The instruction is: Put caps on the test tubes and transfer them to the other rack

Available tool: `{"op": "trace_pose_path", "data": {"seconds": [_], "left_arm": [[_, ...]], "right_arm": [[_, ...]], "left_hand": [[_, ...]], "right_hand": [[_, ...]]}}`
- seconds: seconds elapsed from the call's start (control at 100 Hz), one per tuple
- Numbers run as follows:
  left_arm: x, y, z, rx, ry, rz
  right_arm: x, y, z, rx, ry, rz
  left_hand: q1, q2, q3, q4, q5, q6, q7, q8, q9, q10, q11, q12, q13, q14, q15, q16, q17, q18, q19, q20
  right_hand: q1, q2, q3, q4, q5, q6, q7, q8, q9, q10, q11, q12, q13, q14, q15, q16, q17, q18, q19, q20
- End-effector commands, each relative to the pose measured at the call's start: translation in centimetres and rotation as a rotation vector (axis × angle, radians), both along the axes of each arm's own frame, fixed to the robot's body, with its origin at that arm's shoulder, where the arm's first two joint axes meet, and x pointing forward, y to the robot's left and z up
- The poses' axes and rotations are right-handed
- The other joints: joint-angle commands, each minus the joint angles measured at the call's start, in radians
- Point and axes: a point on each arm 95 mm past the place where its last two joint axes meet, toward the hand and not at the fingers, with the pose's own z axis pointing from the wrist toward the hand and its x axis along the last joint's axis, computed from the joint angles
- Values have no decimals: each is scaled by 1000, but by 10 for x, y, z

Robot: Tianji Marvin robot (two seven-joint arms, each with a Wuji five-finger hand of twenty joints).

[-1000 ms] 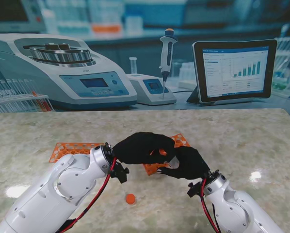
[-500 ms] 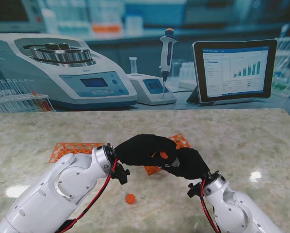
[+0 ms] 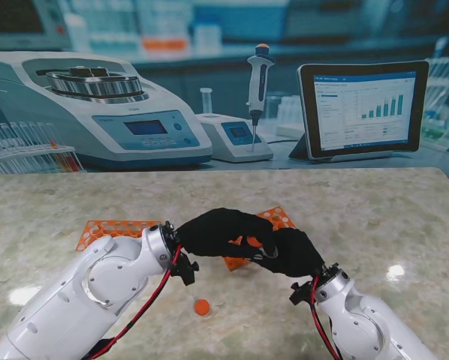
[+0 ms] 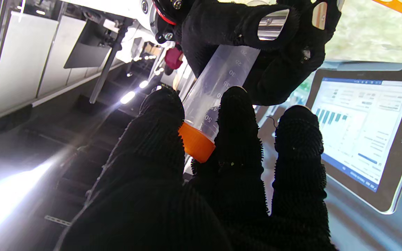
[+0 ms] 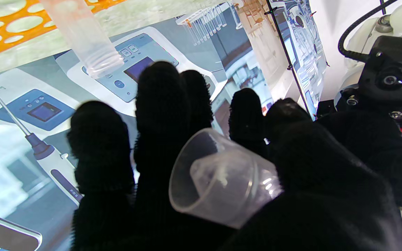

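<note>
the left hand's black-gloved fingers [image 4: 159, 139] pinched a round orange plastic cap [image 4: 195, 143] against the mouth of a clear graduated plastic test tube [image 4: 218, 80]. the right hand [image 3: 292, 253] was closed round that tube's body (its bottom end shows in the right wrist view). both hands met above the orange perforated rack [image 3: 277, 217]. a loose orange cap [image 3: 202, 307] lay nearer to me on the marble-patterned table [image 3: 360, 210].

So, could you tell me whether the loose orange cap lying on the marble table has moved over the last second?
No. The loose orange cap lies at the same spot on the marble table, nearer to me than the orange rack.
</note>
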Motion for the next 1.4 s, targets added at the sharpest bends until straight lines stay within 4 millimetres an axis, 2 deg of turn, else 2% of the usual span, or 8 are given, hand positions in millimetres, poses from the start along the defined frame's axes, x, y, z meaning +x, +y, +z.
{"op": "trace_pose_path", "data": {"seconds": [0.0, 0.2, 0.47, 0.6, 0.68, 0.83, 1.13, 1.39], "left_arm": [[1, 1, -2, 19, 2, 2], [1, 0, -2, 62, 6, -6], [2, -1, -5, 98, 25, -28], [2, -1, -6, 107, 16, -31], [2, -1, -6, 113, 9, -33], [2, 0, -6, 125, -7, -37], [3, -1, -8, 121, -7, -19], [4, -1, -7, 102, -56, 2]], "right_arm": [[-3, 4, 2, 10, -7, 15], [-5, 4, 3, 10, -15, 29], [-9, 5, 5, 16, -31, 44], [-10, 5, 5, 26, -42, 47], [-10, 6, 6, 29, -52, 48], [-12, 6, 6, 32, -68, 50], [-14, 7, 7, 48, -81, 58], [-17, 9, 8, 68, -82, 67]], "left_hand": [[23, 74, 9, 53, -19, 20, -33, -19, -10, -46, 45, -83, -54, -18, -85, -40, -30, -13, -24, 36], [19, 77, -2, 48, 3, -11, -10, 18, -40, -50, 46, -184, -93, 29, -195, -92, -120, 35, -106, 20], [74, 66, 41, 65, 36, -30, 32, 36, -8, -55, 29, -71, -71, 20, -247, -130, -115, 44, -210, -63], [116, 44, 130, 73, 59, -21, 34, 45, 35, -67, 5, -2, -30, 4, -204, 42, -85, 29, -168, -86], [140, 29, 165, 72, 63, -13, 43, 49, 54, -82, 7, 16, -6, -2, -177, 57, -57, 20, -145, -89], [139, 27, 300, 16, 67, -3, 86, 71, 112, -122, 60, 71, 25, -14, -67, 48, 6, 7, -42, -97], [161, 153, 378, -11, 32, 7, 344, 285, 166, -86, 320, 212, 44, -142, 268, 115, 117, -57, 179, 4], [161, 173, 395, 8, 12, -22, 449, 454, 192, -127, 448, 124, 86, -230, 406, 48, 171, -49, 221, 22]], "right_hand": [[29, 165, 90, -33, 45, -67, -11, 21, 44, -5, 17, -8, 20, -66, 37, 2, 23, -37, 25, 17], [17, 157, 82, -30, 51, -85, -14, 25, 75, -22, 49, 11, 23, -88, 68, 9, 37, -59, 31, 23], [-1, 156, 93, -28, 57, -105, -12, 53, 94, -36, 91, 54, 22, -105, 104, 16, 47, -75, 36, 28], [-7, 157, 97, -29, 59, -114, -15, 62, 95, -32, 90, 62, 23, -117, 114, 19, 52, -84, 38, 29], [-12, 155, 103, -30, 60, -125, -14, 72, 98, -41, 90, 66, 23, -127, 121, 21, 59, -93, 40, 30], [-24, 157, 116, -32, 64, -146, -13, 93, 103, -58, 89, 69, 25, -147, 130, 23, 67, -113, 45, 33], [-28, 152, 118, -36, 66, -141, -23, 105, 108, -54, 88, 72, 25, -147, 146, 27, 70, -117, 53, 37], [7, 120, 76, -29, 54, -105, -12, 40, 105, -31, 98, 85, 21, -122, 155, 24, 63, -93, 49, 35]]}}
